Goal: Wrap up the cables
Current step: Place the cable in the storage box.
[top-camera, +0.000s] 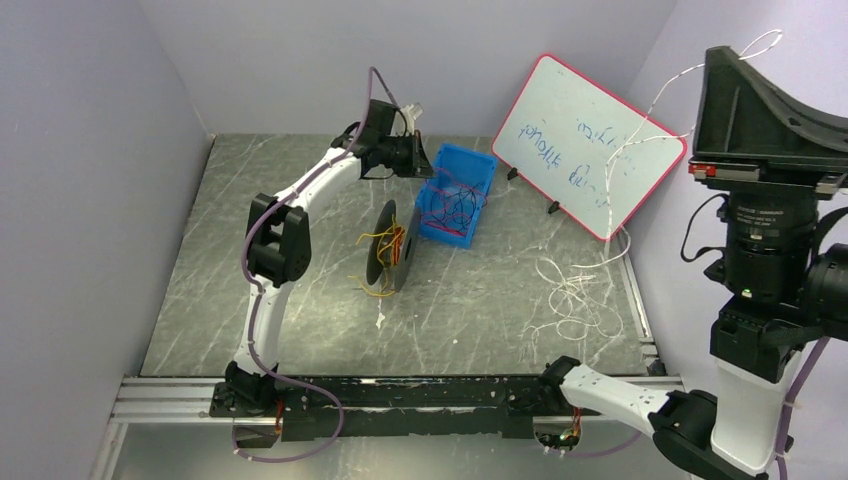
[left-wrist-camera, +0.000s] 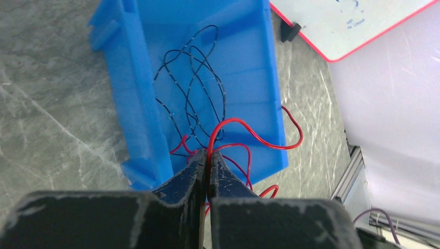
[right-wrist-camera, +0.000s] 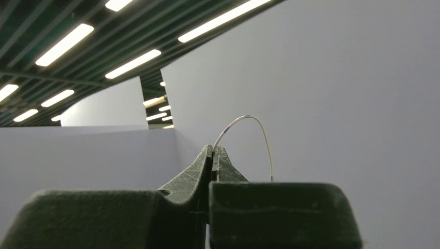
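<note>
Near edge: rail (top-camera: 400, 392), with both arm bases bolted on.

Right gripper (right-wrist-camera: 211, 151): lifted high beside the top camera, pointing up toward the ceiling lights. Jaws pressed together with no gap showing, pinching a white cable (right-wrist-camera: 248, 116) at the very tips. Arcs up out of the tips, then drops down on the right. Seen from above as a thin pale strand that passes the board's right edge on the way down to the table.

Table (top-camera: 300, 320): grey, marbled. On the right part, not far beyond the rail, white cables (top-camera: 575, 290) in a flat, loose tangle of loops, well apart from the bin.

Middle of the table: black disc (top-camera: 386, 262), standing on edge. Yellow and red cables (top-camera: 395, 242) across it, ends trailing to the left and below. Cannot tell from above whether wound round the disc or only draped over it.

Just beyond the disc, to the right: blue bin (left-wrist-camera: 140, 93), open on top. Inside, dark cables (left-wrist-camera: 193, 83) looped over the floor, with red ones among them.

Left gripper (left-wrist-camera: 207, 161): over the bin's far left side, reaching in from the left. Jaws closed to a slit, clamping a red cable (left-wrist-camera: 236, 120) between the tips. Rises from the tips, bends right, crosses the bin's wall and loops outside it above the table.

Farthest: board (top-camera: 590, 140), white with a red frame, propped on small black feet by the right wall, blue scribble on its face.
</note>
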Motion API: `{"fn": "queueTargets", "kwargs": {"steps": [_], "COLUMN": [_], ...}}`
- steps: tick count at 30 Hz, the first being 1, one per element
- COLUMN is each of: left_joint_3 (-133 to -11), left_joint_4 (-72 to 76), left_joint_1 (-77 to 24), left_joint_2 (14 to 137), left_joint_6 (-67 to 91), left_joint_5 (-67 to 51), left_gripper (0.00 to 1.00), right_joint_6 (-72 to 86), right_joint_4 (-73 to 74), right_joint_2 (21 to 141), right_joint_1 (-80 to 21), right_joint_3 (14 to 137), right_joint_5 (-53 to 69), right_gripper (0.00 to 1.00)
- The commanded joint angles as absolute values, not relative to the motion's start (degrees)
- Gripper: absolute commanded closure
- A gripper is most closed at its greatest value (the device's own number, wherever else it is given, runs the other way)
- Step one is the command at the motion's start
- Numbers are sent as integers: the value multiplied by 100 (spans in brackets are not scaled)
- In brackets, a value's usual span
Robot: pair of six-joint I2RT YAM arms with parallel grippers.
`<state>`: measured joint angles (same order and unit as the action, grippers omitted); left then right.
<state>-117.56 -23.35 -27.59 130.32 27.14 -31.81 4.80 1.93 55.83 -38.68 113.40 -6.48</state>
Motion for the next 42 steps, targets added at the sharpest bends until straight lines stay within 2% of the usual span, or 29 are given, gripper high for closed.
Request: {"fn": "queueTargets", "kwargs": {"steps": [1, 9, 19, 31, 42], "left_joint_3": [-11654, -10849, -10580, -11181, -11609], "left_joint_4": [-2192, -1202, -905, -1261, -1480], "left_joint_1": [-2712, -2520, -2505, -2733, -2928], "left_joint_2": [12743, 11946, 11486, 11927, 12437], "left_joint_6": [3001, 3450, 3521, 3259, 3167], "left_joint_5": [-2588, -2497, -2297, -2446, -2211], "left_gripper": [93, 93, 93, 93, 93], "right_joint_6": [539, 571, 563, 601, 739], "right_joint_4": [191, 290, 334, 266, 253], "right_joint_2": [5424, 5405, 5442, 5379, 4865], "right_joint_1": [-3869, -3867, -3869, -3872, -3868], "right_joint_3": [11026, 10904, 10968, 10722, 9499], "right_joint_5": [-828, -896, -895, -922, -1282], "right_gripper": [100, 100, 100, 100, 100]}}
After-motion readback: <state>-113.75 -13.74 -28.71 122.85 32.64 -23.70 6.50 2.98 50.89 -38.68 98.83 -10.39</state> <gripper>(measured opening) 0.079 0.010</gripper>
